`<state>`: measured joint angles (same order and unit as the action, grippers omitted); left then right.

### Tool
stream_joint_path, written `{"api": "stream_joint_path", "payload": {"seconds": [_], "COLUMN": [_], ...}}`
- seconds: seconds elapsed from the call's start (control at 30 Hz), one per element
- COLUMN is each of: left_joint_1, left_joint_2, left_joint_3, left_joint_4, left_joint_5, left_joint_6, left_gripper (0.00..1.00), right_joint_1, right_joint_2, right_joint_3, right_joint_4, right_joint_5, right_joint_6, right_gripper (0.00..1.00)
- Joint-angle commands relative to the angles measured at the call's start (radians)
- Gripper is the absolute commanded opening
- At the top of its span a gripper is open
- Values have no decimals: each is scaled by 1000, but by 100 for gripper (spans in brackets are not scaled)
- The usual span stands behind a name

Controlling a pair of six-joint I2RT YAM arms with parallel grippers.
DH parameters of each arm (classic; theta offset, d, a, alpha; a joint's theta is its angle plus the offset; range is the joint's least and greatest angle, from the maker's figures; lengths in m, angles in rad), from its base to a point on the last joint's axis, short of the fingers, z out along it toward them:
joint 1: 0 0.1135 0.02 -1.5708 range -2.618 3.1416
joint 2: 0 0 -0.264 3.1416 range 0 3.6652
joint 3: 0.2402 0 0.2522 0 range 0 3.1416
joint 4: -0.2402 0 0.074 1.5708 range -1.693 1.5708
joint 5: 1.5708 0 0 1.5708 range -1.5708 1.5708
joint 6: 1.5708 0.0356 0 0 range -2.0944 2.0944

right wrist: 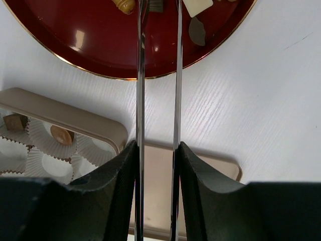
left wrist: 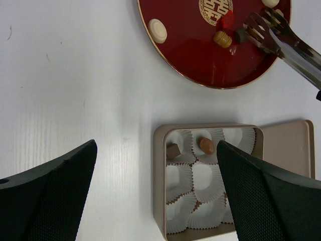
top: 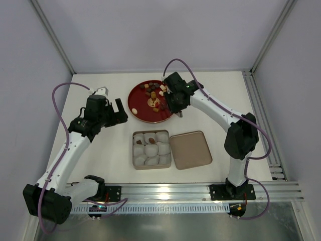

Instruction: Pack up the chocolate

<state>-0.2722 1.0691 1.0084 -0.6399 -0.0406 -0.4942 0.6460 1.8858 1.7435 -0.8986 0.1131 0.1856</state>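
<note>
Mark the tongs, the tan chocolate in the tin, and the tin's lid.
tongs (left wrist: 296, 52), left wrist view, on the flat metal arm behind the tines.
tan chocolate (left wrist: 206, 145), left wrist view, on its top face.
lid (top: 190, 149), top external view, at its middle.

We've got chocolates (top: 154, 94) on the plate (top: 140, 108) far across the counter (top: 115, 165), the box (top: 134, 150) before it, the lid (top: 190, 149) just right.

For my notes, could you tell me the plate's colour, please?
Dark red plate with a gold rim; clearest from the left wrist.
</note>
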Motion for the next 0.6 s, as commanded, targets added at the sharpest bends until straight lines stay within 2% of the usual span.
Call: {"api": "stream_joint_path", "payload": {"seconds": [0.0, 0.57], "left_joint_1": [8, 8], "left_joint_2": [0, 0], "left_joint_3": [-2, -4], "left_joint_4": [32, 32], "left_joint_5": [7, 7], "left_joint_6": [-6, -6], "left_gripper": [100, 100], "right_joint_1": [3, 1], "right_joint_2": [13, 1], "right_joint_3": [30, 11], "right_joint_4": [18, 36], "right_joint_5": [10, 0], "right_joint_6": [-12, 0], "right_gripper": [39, 38]}}
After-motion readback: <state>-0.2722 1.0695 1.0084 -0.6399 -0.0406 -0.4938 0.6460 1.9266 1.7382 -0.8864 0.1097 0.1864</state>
